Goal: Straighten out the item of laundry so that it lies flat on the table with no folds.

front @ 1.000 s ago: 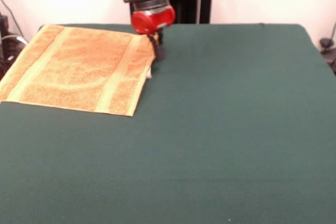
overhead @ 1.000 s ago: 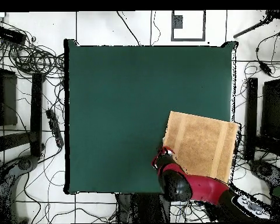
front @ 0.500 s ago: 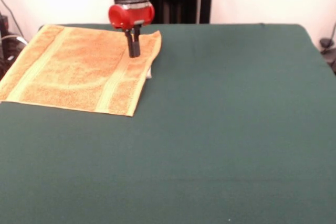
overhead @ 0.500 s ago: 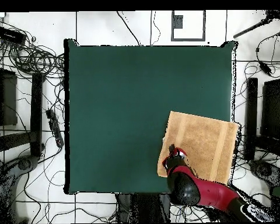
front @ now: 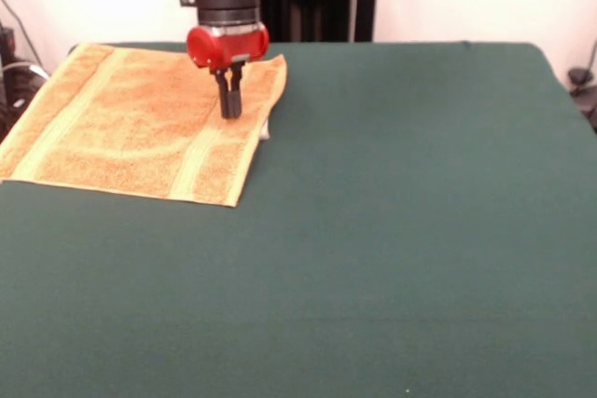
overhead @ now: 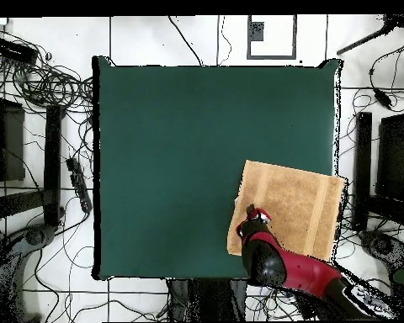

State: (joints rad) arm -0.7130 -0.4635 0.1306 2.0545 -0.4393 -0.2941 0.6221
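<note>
The item of laundry (front: pixel 140 123), an orange-tan towel with two paler bands, lies spread at the far left of the green table (front: pixel 392 230). Its left corner reaches the table's edge, and a small white tag (front: pixel 266 130) sticks out from its right edge. My gripper (front: pixel 229 109) stands upright over the towel's right band, fingers shut together, tips at or just above the cloth. No cloth is lifted. From overhead the towel (overhead: pixel 298 202) lies near the table's (overhead: pixel 197 151) lower right corner, with the gripper (overhead: pixel 252 211) over its left band.
Cables and black equipment (overhead: pixel 45 84) lie on the floor around the table. A black stand base (front: pixel 583 76) sits beyond the table's far right corner.
The gripper moved from the towel's far right corner leftward onto the band and came down a little. That corner, covered by the gripper a second ago, now shows lying flat.
</note>
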